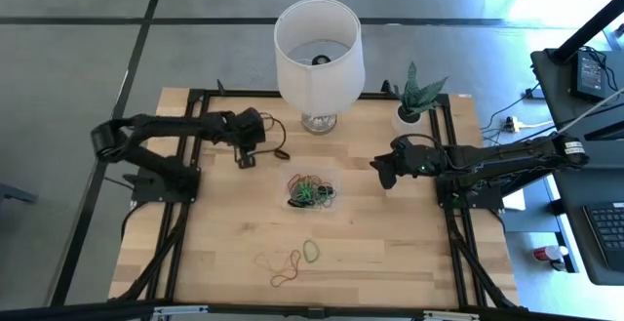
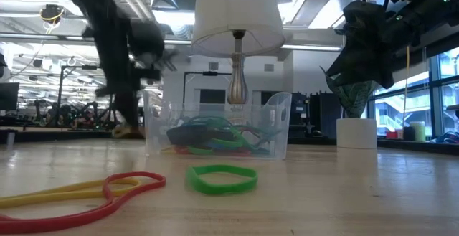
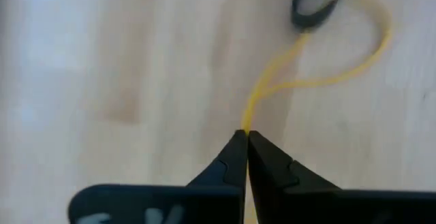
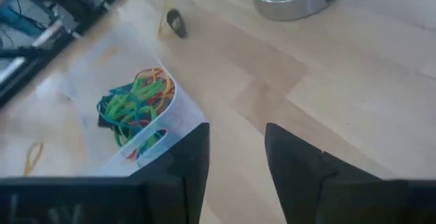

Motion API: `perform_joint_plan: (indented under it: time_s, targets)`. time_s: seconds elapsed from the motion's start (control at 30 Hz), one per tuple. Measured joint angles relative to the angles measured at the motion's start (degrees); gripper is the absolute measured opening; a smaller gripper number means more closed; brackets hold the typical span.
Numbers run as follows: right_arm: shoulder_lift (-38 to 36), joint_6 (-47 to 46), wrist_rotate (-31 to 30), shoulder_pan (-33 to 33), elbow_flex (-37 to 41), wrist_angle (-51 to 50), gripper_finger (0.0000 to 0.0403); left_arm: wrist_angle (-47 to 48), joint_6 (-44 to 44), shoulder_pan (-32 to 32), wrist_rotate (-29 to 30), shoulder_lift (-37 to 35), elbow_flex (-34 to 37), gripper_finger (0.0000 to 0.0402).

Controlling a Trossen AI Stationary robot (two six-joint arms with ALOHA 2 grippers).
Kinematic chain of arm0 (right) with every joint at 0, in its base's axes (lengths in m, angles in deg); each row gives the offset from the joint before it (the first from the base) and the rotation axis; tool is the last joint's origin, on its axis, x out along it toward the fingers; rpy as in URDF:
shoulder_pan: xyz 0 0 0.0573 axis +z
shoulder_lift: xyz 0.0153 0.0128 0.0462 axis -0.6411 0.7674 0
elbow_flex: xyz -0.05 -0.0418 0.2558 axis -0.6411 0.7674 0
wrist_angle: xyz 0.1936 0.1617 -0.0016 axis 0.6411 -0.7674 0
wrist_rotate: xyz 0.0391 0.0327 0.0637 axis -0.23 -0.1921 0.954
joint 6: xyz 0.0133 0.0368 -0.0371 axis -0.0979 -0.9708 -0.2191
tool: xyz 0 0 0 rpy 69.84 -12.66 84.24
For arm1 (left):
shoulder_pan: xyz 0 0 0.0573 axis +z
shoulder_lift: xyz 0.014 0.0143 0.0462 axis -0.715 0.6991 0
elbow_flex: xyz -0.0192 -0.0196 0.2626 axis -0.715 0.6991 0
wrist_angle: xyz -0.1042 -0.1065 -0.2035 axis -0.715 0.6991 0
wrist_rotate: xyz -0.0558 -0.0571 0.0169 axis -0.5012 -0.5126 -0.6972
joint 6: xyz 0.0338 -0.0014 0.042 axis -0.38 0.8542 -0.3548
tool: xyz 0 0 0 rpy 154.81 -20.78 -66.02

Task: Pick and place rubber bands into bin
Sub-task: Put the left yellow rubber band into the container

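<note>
Both fingers of your left gripper (image 3: 245, 137) are together, pinching the thin yellow rubber band (image 3: 320, 81) for carrying to the small clear plastic bin (image 1: 312, 192) nearby. Your right gripper (image 4: 235, 149) waits beside the bin, jaws apart.

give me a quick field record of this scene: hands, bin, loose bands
left hand: shut on a yellow rubber band, left of the bin
right hand: open, holds nothing, right of the bin
bin: mid-table, holds a tangle of coloured bands
loose bands: green band, red band and others on the table's near side
lamp: beyond the bin
</note>
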Motion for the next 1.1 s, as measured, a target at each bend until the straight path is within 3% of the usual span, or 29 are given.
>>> perform_joint_plan:
  time_s: [0.13,0.27,0.47,0.77,1.1]
  targets:
    - [0.0,3.86,0.01,0.0,0.0,-0.13,0.0145,12.9,7.59,-3.09,3.45,-7.16,-4.9,0.0002]
    - [0.0,7.37,-0.01,0.0,0.0,-0.12,0.0145,19.26,16.73,-7.8,3.93,-12.57,-10.68,0.0002]
    - [0.0,12.69,0.01,0.0,0.0,-0.1,0.0145,19.13,27.0,-18.42,7.49,-13.05,-19.59,0.0002]
    - [0.02,14.13,0.01,0.0,0.0,-0.87,0.0145,12.4,30.4,-29.59,10.72,3.49,-32.33,0.0002]
    - [0.02,12.07,0.6,0.0,0.0,-0.95,0.0145,10.54,31.62,-30.51,9.73,25.02,-42.91,0.0003]
